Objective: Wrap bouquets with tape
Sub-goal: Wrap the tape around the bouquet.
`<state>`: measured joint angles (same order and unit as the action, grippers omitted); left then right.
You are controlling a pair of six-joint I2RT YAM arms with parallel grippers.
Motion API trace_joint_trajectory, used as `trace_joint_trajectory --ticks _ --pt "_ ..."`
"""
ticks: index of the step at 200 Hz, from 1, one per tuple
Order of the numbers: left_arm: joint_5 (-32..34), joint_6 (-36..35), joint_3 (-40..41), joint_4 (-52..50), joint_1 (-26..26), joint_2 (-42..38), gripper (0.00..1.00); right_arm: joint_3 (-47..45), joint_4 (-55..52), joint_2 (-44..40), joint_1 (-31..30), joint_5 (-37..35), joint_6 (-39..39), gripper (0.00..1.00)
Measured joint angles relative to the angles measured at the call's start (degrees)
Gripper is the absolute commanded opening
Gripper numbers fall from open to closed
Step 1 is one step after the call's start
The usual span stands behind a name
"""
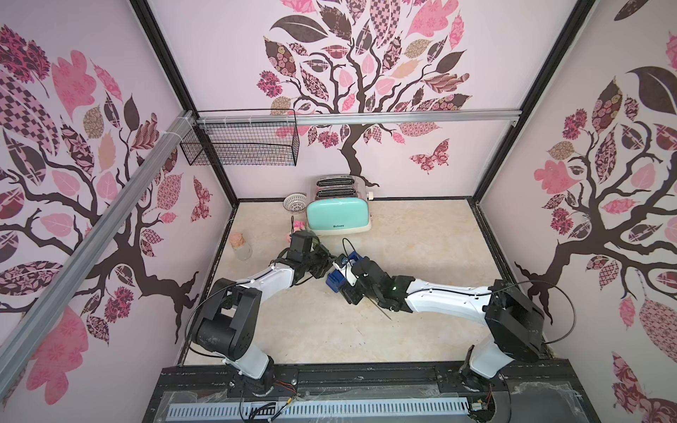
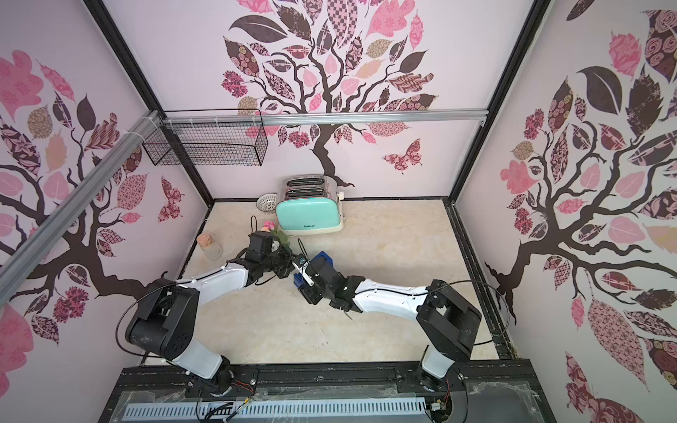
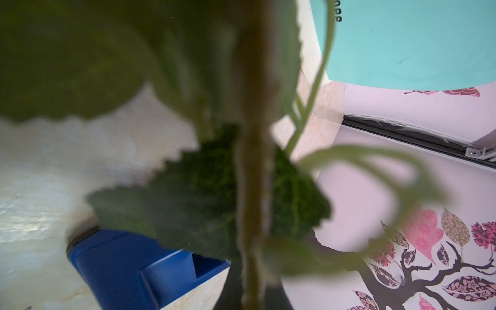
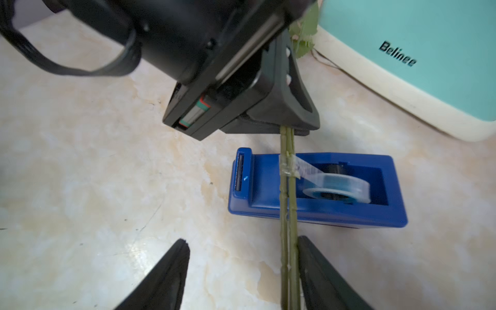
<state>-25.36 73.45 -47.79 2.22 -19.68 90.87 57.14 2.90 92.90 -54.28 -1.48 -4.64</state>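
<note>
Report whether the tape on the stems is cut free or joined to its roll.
Joined. In the right wrist view the clear tape runs unbroken from its roll onto the stems.

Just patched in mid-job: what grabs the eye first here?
Two stems, held by the shut left gripper, cross the blue dispenser, with a tape strip running from the roll onto them. The right gripper stands open, stems beside one finger. A mint toaster sits behind.

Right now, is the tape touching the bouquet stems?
Touching. The right wrist view shows the tape strip stuck across both stems, above the dispenser.
</note>
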Motion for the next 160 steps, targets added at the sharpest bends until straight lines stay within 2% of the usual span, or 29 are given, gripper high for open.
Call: trace_joint_trajectory --ticks 49,74,118,160 --pt "0.6 -1.3 4.2 3.8 0.4 -1.4 0.0 -4.2 10.4 0.3 12.2 26.7 -18.0 0.64" --pt "0.9 -2.0 5.3 6.1 0.4 -2.4 0.0 -5.9 16.5 3.5 15.2 36.7 -25.6 0.61" --pt "0.9 -2.8 6.1 8.2 0.4 -2.9 0.0 -6.5 24.2 9.2 15.2 47.0 -33.9 0.5" --pt "0.7 -2.8 6.6 9.0 0.5 -2.9 0.0 -7.8 32.1 12.4 15.9 51.2 -40.1 0.3"
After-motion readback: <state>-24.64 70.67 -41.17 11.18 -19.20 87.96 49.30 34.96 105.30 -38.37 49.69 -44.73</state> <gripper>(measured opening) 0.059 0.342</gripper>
